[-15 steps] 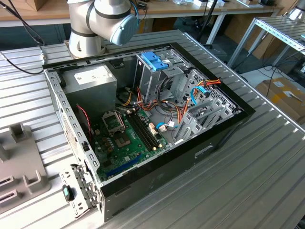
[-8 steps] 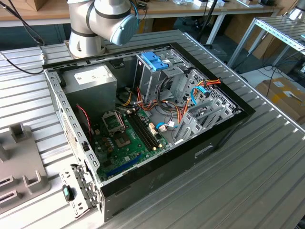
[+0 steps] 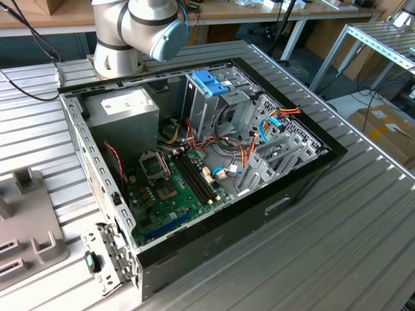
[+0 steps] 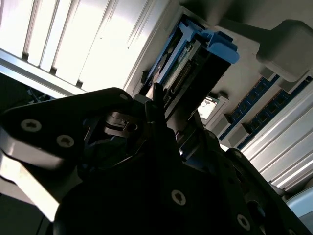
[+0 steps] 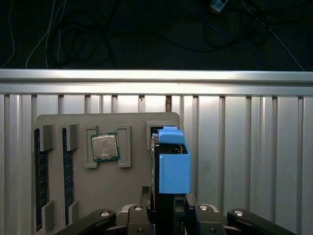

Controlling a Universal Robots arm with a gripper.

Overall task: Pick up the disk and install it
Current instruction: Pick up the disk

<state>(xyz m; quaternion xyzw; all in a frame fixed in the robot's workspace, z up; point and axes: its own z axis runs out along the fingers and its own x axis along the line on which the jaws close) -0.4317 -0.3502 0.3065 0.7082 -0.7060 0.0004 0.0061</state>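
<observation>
Firmly held: disk point(image 5: 172, 166) clamped in the pincer point(image 5: 168, 218)

Edge-on, the disk stands between the pincer's jaws, which are closed onto its flat sides, its blue carrier end pointing away from the pincer. Beyond the pincer's tips lies a grey tray point(image 5: 127, 196) carrying a processor chip point(image 5: 104, 147) and memory sticks point(image 5: 39, 181), resting on the ribbed metal worktop point(image 5: 244, 147)

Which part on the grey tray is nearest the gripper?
The silver-grey disk in its light-blue plastic carrier, standing on edge at the gripper; the square processor chip lies flat and the blue memory sticks stand on edge in their holders.
</observation>
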